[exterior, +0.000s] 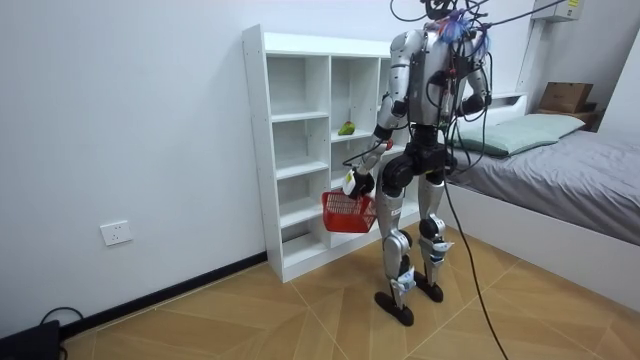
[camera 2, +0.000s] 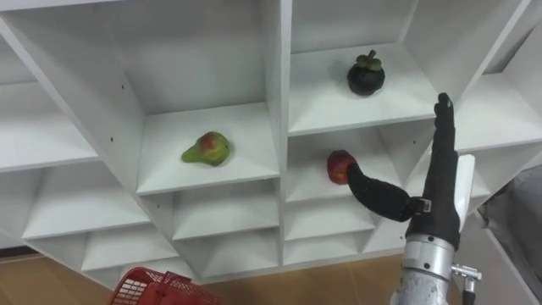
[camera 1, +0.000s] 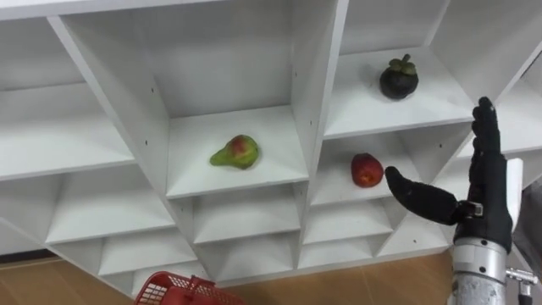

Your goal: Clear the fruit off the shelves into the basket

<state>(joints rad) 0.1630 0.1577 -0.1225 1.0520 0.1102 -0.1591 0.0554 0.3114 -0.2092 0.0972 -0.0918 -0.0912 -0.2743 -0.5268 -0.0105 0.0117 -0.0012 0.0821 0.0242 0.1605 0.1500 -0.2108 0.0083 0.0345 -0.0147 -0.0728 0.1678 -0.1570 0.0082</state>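
A green and red pear (camera 1: 236, 152) lies on a shelf in the middle column of the white closet (camera 1: 313, 93). One column to the right, a red apple (camera 1: 366, 170) sits on a lower shelf and a dark mangosteen (camera 1: 398, 79) on the shelf above it. My right hand (camera 1: 478, 182) is raised in front of the right column, open, fingers straight up and thumb stretched toward the apple without touching it. My left hand (exterior: 353, 183) hangs low at my side and carries a red basket (camera 1: 182, 291) by its handle.
I stand facing the closet (exterior: 300, 150) on a wooden floor. A bed (exterior: 560, 180) lies at the room view's right, beside me. The closet's other compartments hold nothing.
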